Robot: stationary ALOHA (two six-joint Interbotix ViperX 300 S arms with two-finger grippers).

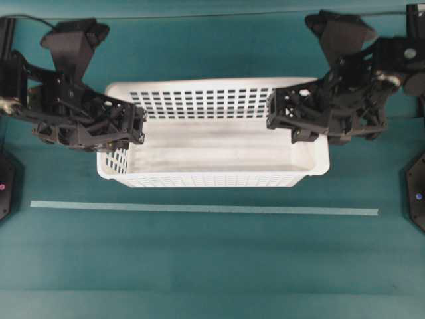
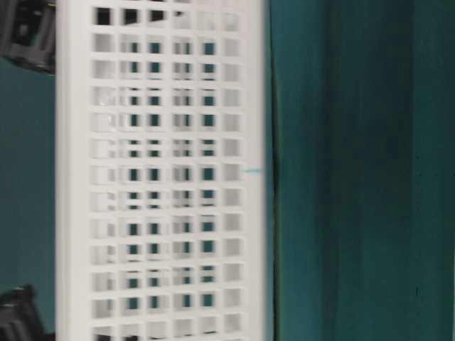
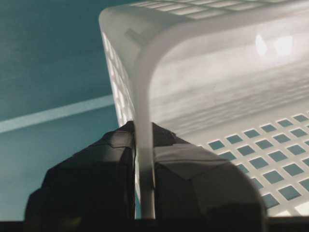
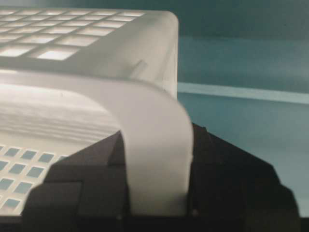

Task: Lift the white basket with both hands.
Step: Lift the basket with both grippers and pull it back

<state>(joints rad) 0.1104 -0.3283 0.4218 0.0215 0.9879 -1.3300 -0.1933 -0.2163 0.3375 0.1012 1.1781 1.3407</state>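
— Where is the white basket [image 1: 212,136] just now?

— Above the middle of the teal surface [image 1: 199,266], its long sides running left to right, behind the pale strip of tape [image 1: 199,209]. The table-level view is about half filled by one perforated wall, blurred.

— And the left hand [image 1: 129,129]?

— It sits at the basket's left end. From its own wrist view the two fingers [image 3: 96,183] are nearly shut, pinching the short end wall, one finger outside and one inside the basket, with the rolled rim rising between them.

— The right hand [image 1: 282,116]?

— It mirrors it at the right end. Its fingers [image 4: 87,193] are closed on the rim of that short wall, which is broader there, so they stand a little farther apart. One finger is inside the basket, one outside.

— Is the basket off the surface?

— Yes, both hands are holding it clear.

— Anything inside it?

— Only its plain floor shows.
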